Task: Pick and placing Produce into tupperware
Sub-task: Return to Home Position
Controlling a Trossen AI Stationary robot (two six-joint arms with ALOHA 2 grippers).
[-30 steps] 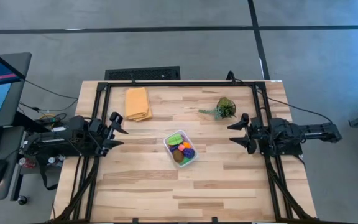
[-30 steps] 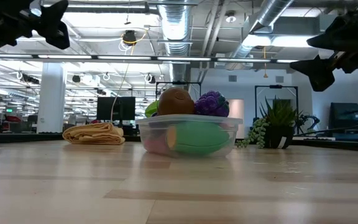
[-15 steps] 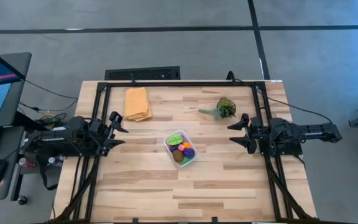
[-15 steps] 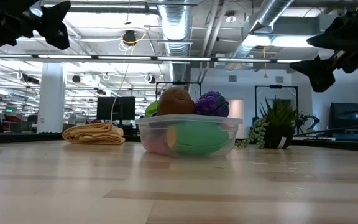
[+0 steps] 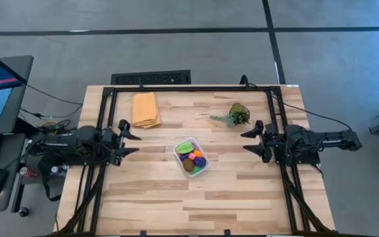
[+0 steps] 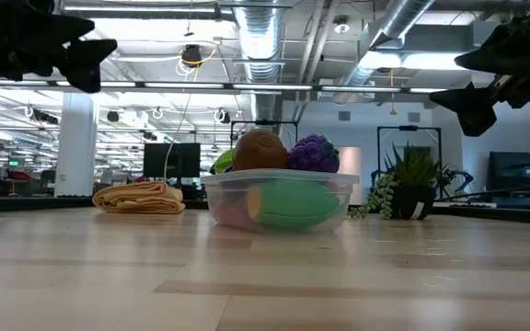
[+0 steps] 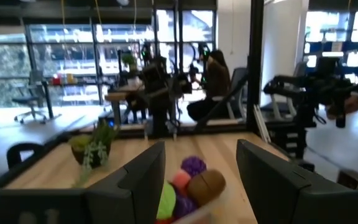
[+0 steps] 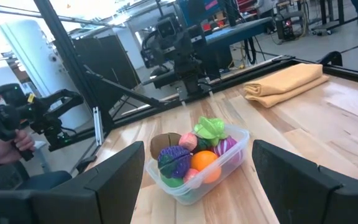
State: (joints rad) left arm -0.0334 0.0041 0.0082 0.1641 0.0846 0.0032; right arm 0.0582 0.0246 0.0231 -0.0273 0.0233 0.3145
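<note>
The left end effector [image 5: 129, 143] and right end effector [image 5: 247, 141] hover empty, the left partly open and the right open, at opposite tabletop [image 5: 176, 204] edges, with the tupperware [image 5: 176, 151] full of toy produce [image 5: 189, 164] between them.

The clear tupperware [image 8: 236, 149] holds piled produce [image 8: 202, 160], a folded cloth [image 8: 284, 83] lying apart from it.

**Two dark arms, matte from base to fingertip**

We're looking at the left arm [image 5: 77, 143]: black all over, blocky at the joints, with thin cables bunched near its base. The right arm [image 5: 308, 141] matches it, with dark housings, a long tapering rear link and a black cable trailing off behind. The left gripper [image 5: 134, 143] ends in two slim, pointed prongs, and up close its fingers [image 7: 135, 186] look broad, flat and charcoal. The right gripper [image 5: 245, 141] carries the same wedge-shaped pads [image 8: 114, 180].
</note>
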